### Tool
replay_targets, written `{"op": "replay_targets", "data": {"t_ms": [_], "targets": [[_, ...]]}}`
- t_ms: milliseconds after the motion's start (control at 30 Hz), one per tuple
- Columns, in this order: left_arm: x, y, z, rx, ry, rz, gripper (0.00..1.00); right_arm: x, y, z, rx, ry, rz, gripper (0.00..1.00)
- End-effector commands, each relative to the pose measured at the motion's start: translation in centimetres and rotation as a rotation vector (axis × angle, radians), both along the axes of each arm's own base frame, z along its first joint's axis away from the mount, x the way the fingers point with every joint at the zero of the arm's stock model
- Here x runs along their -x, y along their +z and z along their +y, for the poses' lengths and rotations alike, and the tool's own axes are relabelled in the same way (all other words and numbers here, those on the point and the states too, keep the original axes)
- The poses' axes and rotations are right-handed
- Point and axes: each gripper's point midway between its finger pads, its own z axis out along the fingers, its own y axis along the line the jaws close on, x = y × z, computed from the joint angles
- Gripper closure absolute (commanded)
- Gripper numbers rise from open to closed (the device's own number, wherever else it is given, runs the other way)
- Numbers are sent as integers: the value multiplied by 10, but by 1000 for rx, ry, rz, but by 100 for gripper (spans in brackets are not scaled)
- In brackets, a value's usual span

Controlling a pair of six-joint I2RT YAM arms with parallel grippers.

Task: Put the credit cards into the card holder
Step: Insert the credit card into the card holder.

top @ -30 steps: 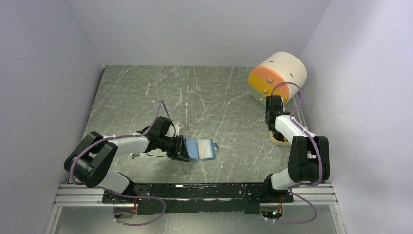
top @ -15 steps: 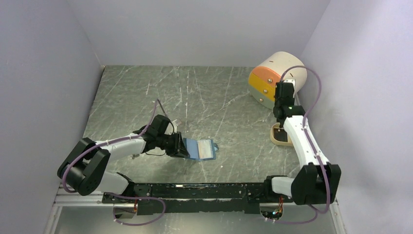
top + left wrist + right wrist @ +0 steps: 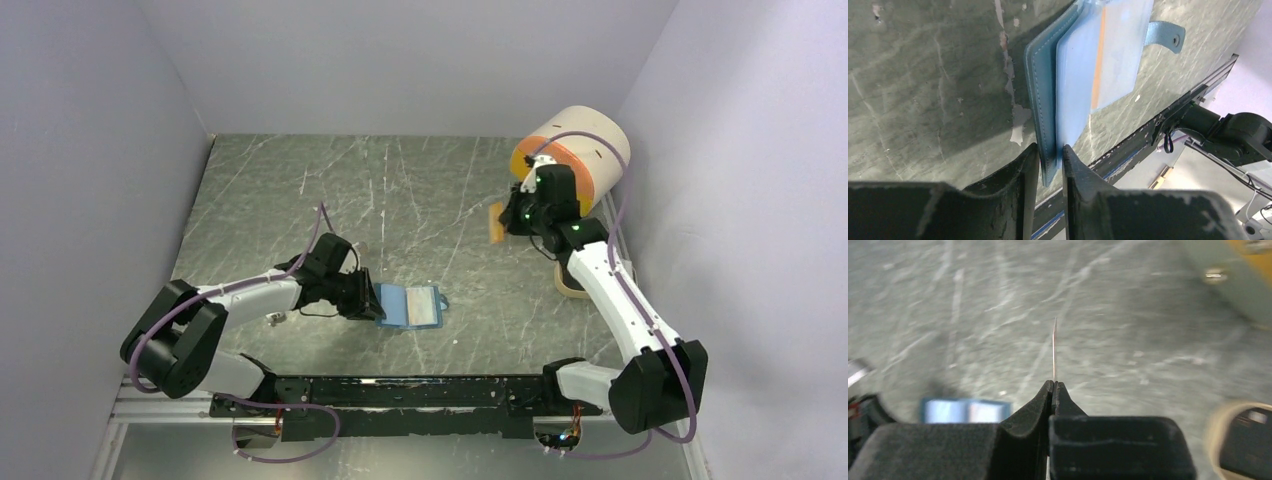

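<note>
Nips with the left gripper (image 3: pixel 1050 150), jaws almost together, on the left edge of the card holder (image 3: pixel 1103 55), blue cover and a pale inner leaf caught between them. Lies open and flat on the marbled table (image 3: pixel 400 190), strap tab (image 3: pixel 1165 37) at the end away from the grip. Clamps with the right gripper (image 3: pixel 1053 384), jaws fully together, on one credit card (image 3: pixel 1054 350), seen edge-on and upright above the fingertips. Hangs above the table, beyond the card holder and to its right, well apart from it. Farther beyond the card holder on that side, the cream drum (image 3: pixel 590 140) with orange drawers; right of the card holder, the tan tray (image 3: pixel 568 287), partly hidden by the right arm.
</note>
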Motion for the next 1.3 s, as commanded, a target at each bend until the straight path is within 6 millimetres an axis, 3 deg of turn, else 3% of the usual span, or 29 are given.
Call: {"op": "replay_targets", "data": {"t_ms": [0,167,533,600,733,1033,1267], "targets": [[-10,2,4,-15,51,2,70,15,15,80,-266,227,-6,100],[-15,2,-3,30,79,23,72,41,-17,121,-424,324,105,100],[-25,-10,8,-91,129,64,70,93,-76,186,-474,456,256,100],[-28,-10,10,-98,149,58,70,95,-91,184,-474,406,266,100],[-28,-10,10,-100,149,66,69,94,-101,183,-524,355,248,100],[-10,-22,17,-97,166,117,74,108,-132,188,-576,333,335,100],[-5,-26,20,-104,159,118,76,113,-141,185,-617,282,357,100]]}}
